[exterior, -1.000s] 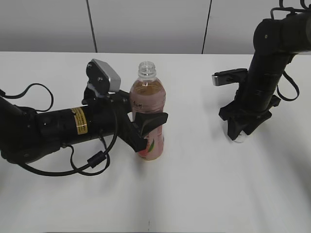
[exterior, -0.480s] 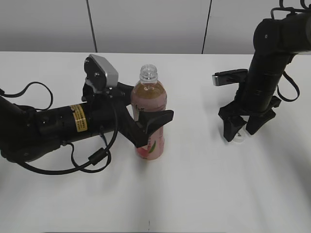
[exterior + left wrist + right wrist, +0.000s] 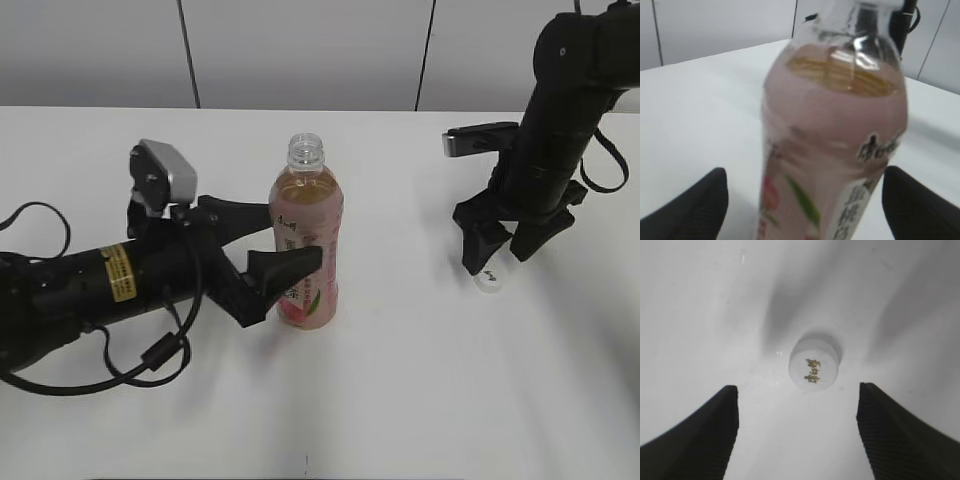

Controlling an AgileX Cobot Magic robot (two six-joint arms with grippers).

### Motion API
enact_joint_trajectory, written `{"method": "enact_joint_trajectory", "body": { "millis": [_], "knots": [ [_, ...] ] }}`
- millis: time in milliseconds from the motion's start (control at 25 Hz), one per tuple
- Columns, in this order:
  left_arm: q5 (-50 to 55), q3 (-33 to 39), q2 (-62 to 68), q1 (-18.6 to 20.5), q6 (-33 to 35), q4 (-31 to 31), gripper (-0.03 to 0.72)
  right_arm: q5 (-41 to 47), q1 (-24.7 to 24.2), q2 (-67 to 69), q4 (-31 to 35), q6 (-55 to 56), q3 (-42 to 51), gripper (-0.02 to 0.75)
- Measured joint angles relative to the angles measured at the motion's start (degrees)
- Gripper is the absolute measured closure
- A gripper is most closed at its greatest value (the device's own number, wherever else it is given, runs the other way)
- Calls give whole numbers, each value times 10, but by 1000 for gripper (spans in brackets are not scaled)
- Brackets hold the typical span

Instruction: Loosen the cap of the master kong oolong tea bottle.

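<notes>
The master kong oolong tea bottle (image 3: pixel 307 240) stands upright on the white table with its neck open and no cap on it; it fills the left wrist view (image 3: pixel 832 140). My left gripper (image 3: pixel 262 240) is open, its fingers on either side of the bottle and apart from it (image 3: pixel 802 202). The small white cap (image 3: pixel 489 281) lies on the table at the right, top up, with a tiny dark mark (image 3: pixel 813 369). My right gripper (image 3: pixel 497 245) is open and empty, just above the cap (image 3: pixel 797 430).
The white table (image 3: pixel 400 380) runs to a grey panelled wall (image 3: pixel 300 50) at the back. The left arm's cables (image 3: pixel 150 355) hang in loops from the arm at the left.
My left gripper has opened off the bottle and drawn back to the left. My right gripper has let go of the cap on the table and risen a little.
</notes>
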Motion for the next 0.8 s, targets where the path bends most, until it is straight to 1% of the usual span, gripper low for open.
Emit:
{"method": "enact_joint_trajectory", "body": {
  "millis": [240, 400, 720, 800],
  "knots": [
    [-15, 58, -8, 44, 0, -3, 123, 10, 0, -11, 0, 10, 0, 183],
    [-16, 88, -36, 74, 0, -32, 123, 23, 0, -11, 0, 12, 0, 183],
    [-19, 108, -107, 151, 0, -41, 123, 37, 0, -11, 4, 22, 0, 183],
    [-5, 108, -121, 166, 0, -62, 123, 39, 0, -11, 6, 27, 0, 183]
  ]
}}
